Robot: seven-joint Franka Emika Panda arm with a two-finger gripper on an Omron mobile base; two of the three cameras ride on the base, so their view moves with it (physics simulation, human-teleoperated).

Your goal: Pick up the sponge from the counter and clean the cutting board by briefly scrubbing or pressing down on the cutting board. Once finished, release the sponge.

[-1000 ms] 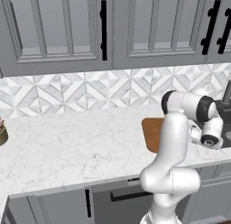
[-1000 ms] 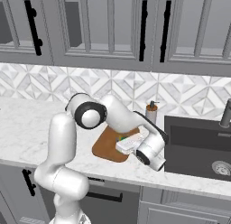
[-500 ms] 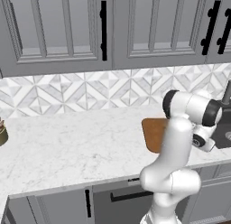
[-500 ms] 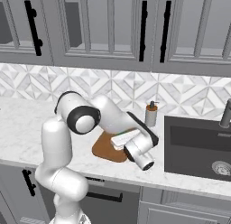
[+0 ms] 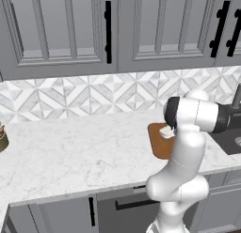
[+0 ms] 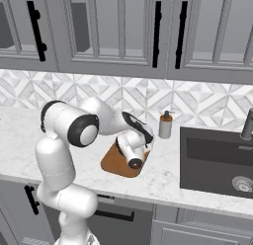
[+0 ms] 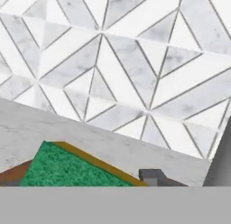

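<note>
The orange-brown cutting board [image 6: 114, 165] lies on the white counter [image 6: 20, 133] just left of the sink, and it also appears behind my arm in the left base view [image 5: 157, 143]. My hand hangs low over the board's middle, pointing toward the tiled wall. The sponge [image 7: 67, 170], green on top with a yellow edge, sits between the fingertips of my gripper [image 7: 83, 180], which is shut on it. One dark fingertip [image 7: 151, 175] shows right of the sponge. A sliver of board [image 7: 11, 175] shows beneath it.
A soap dispenser [image 6: 165, 124] stands on the counter behind the board, close to the dark sink [image 6: 217, 160]. A faucet [image 6: 247, 125] rises at the far right. The tiled backsplash [image 7: 117, 60] is close ahead. A small jar [image 5: 2, 139] sits far left.
My hand has slid with the sponge from the board's sink side toward its middle. The elbow has swung round with it.
</note>
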